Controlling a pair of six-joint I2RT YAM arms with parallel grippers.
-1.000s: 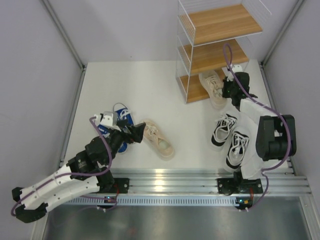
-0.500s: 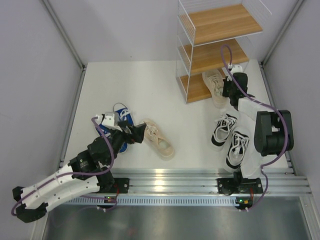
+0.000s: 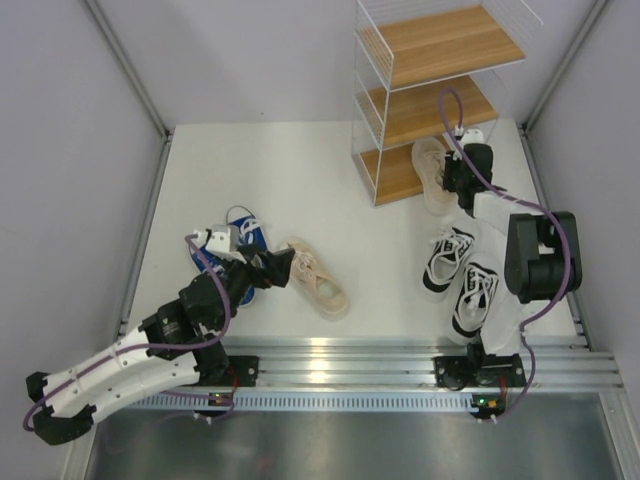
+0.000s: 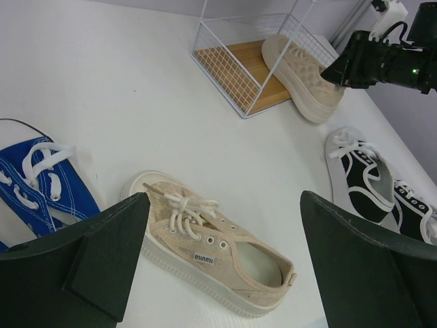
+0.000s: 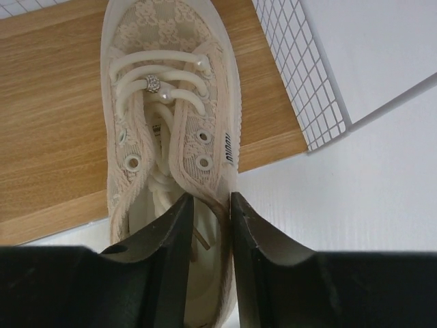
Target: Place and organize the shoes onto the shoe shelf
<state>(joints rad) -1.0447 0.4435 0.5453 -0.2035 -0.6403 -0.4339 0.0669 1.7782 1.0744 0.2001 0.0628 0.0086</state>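
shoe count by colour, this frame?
beige shoes: 2
black shoes: 2
blue shoes: 2, one mostly under the left arm
total: 6

The left arm (image 3: 150,345) lies low and stretched out, running from its base at the near left diagonally forward and toward the middle, wrist nearly level. The left fingers (image 4: 102,260) are spread wide with nothing between them. The right arm (image 3: 540,260) is folded, its elbow raised at the right side and its forearm reaching forward to the far right. The right fingers (image 5: 177,260) point down with a narrow gap, astride the side rim of a beige shoe (image 5: 171,102); whether they press it is unclear.
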